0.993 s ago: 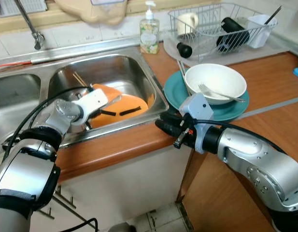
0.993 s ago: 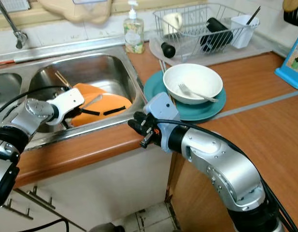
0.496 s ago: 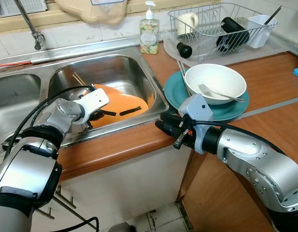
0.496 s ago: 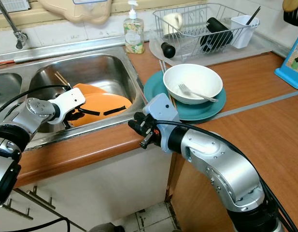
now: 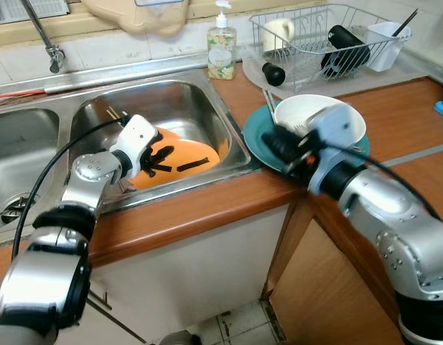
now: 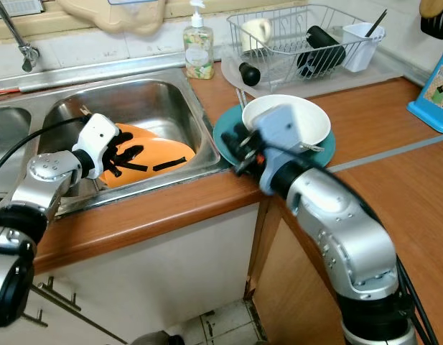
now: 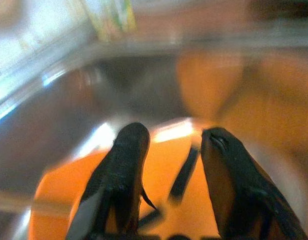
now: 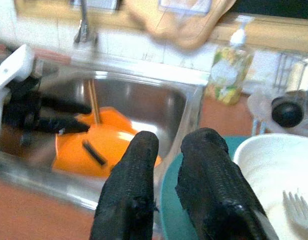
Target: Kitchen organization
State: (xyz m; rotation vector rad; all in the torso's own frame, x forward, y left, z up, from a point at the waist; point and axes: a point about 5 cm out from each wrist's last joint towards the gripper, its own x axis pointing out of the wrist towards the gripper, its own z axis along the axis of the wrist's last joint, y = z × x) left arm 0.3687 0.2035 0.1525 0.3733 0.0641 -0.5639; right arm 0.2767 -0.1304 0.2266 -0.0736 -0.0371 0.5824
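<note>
Left gripper (image 5: pixel 155 154) hangs inside the sink (image 5: pixel 178 100), fingers spread apart, nothing between them. The orange plate (image 5: pixel 185 157) lies tilted in the sink directly under and just ahead of those fingertips; the wrist view shows the plate between and beyond the two black fingers (image 7: pixel 125 165), with dark strips lying on it (cannot tell what they are). Chopsticks (image 8: pixel 94 97) lean in the sink behind the plate, past the left fingertips.

Right gripper (image 5: pixel 282 144) hovers at the near edge of the teal plate (image 5: pixel 258 140), fingers only a narrow gap apart and holding nothing. Just beyond its fingertips sits the white bowl (image 5: pixel 329 118) on the teal plate, fork (image 5: pixel 307 135) resting inside. The view is blurred, but the fingers do not touch the teal rim.

Key relation: the orange plate is below the left fingertips, close, with its rim towards that gripper; the right gripper is well apart from it, across the sink wall. So the left arm is the nearer one for the orange plate, and the right is nearer for the bowl stack. Likely next: left lifts away out of the sink, empty, leaving the plate there.

Soap bottle (image 5: pixel 222 47) and dish rack (image 5: pixel 329 36) stand far beyond both grippers.
</note>
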